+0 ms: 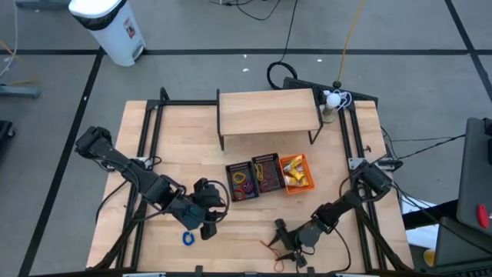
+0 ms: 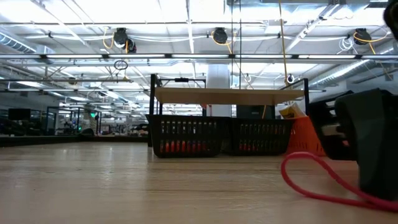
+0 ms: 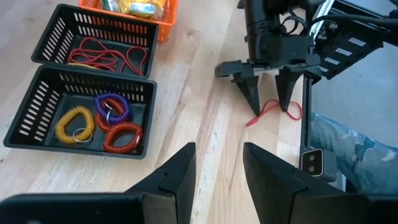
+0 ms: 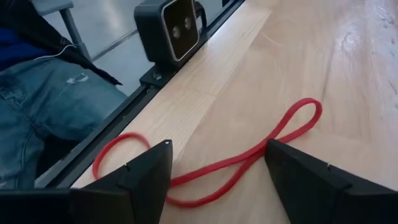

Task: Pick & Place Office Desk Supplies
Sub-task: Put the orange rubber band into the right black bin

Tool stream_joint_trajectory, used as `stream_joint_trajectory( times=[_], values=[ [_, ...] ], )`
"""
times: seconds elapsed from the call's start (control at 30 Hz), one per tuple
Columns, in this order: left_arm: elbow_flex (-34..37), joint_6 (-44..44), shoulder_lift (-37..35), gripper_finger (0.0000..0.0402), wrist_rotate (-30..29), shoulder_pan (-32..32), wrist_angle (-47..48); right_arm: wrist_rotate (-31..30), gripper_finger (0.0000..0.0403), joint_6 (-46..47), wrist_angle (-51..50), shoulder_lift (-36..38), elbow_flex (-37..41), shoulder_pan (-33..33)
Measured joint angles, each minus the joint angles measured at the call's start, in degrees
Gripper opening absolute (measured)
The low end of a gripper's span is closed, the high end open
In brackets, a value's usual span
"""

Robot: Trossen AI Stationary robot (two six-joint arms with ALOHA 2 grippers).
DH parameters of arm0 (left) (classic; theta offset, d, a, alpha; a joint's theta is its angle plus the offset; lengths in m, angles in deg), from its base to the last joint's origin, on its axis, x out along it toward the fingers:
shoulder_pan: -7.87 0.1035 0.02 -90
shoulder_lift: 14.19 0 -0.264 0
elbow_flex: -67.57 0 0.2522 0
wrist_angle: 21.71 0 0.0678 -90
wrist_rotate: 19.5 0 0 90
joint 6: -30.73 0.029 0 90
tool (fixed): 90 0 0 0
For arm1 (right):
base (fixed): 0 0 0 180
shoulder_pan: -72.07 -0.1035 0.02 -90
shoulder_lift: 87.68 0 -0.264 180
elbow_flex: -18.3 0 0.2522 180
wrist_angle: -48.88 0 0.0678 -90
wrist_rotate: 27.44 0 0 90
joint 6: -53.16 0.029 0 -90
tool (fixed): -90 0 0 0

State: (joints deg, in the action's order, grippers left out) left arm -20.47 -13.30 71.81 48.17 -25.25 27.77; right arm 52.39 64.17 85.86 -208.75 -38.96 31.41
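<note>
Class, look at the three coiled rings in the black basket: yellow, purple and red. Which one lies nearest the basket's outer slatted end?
The yellow coil: it lies by the black basket's end wall; the purple coil and red coil lie farther in.

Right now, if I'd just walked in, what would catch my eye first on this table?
Probably the right gripper, open and lowered over a red elastic loop lying twisted near the table's front edge. Next, three small baskets in a row mid-table: a black basket with yellow, purple and red coils, another with red bands, and an orange basket. The left gripper is nearby, beside a blue ring.
</note>
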Motion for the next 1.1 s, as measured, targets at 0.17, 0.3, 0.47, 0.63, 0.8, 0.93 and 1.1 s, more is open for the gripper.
stream_joint_trajectory(
  times=[0.17,0.3,0.47,0.63,0.8,0.93,1.1],
  values=[
    [0.0,-0.09,0.0,0.0134,0.35,-0.01,0.0,1.31,0.0211,3.95,-5.18,-0.46,0.02,1.58],
    [0.0,-0.11,0.0,0.0134,0.37,-0.29,0.02,3.99,0.0129,7.11,-7.97,-0.53,0.0,2.66],
    [0.0,-0.13,0.0,0.0134,0.37,-0.92,0.01,5.97,0.0013,10.02,-7.76,-0.15,0.02,3.74],
    [0.0,-0.13,0.0,0.0134,0.24,-1.54,0.0,4.97,0.0003,10.11,-6.68,2.14,0.12,3.55],
    [0.0,-0.13,0.0,0.0134,0.21,-1.64,-0.01,1.88,0.0001,9.54,-7.78,6.87,0.18,3.44],
    [0.0,-0.15,-0.01,0.0134,-0.24,-1.62,-0.04,-0.26,0.0001,6.55,-9.81,11.45,0.45,3.16],
    [0.0,-0.09,0.0,0.0134,-0.25,-1.64,-0.75,-3.99,0.0,3.48,-16.71,19.74,0.24,3.04]
  ],
)
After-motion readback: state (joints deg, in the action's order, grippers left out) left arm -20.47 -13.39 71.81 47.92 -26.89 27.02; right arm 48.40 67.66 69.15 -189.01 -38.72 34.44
